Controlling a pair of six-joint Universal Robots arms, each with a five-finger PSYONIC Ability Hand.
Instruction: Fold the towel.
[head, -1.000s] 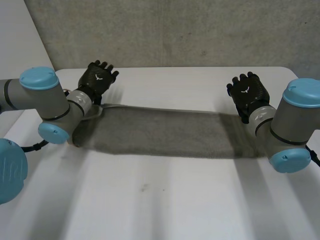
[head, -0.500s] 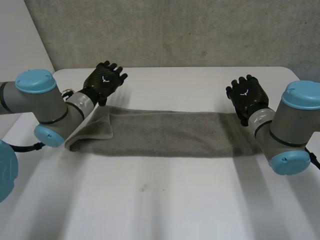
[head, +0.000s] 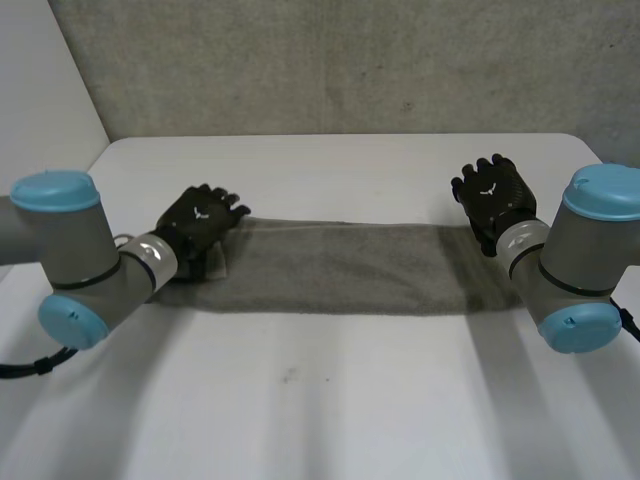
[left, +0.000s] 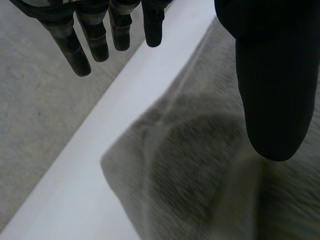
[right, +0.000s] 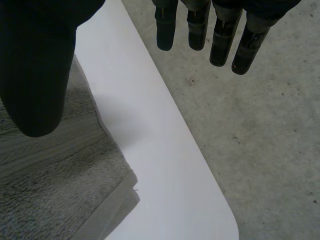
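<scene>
A towel (head: 340, 268) lies stretched L to R across the far half of a table (head: 320, 400). The left hand (head: 200, 218) is over its L end, the right hand (head: 490, 190) over its R end.

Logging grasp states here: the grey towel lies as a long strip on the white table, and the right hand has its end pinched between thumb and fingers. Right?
Not quite. The right hand is open: in the right wrist view its fingers are straight and apart from the thumb, pinching nothing. The grey towel does lie as a long strip on the white table.
</scene>
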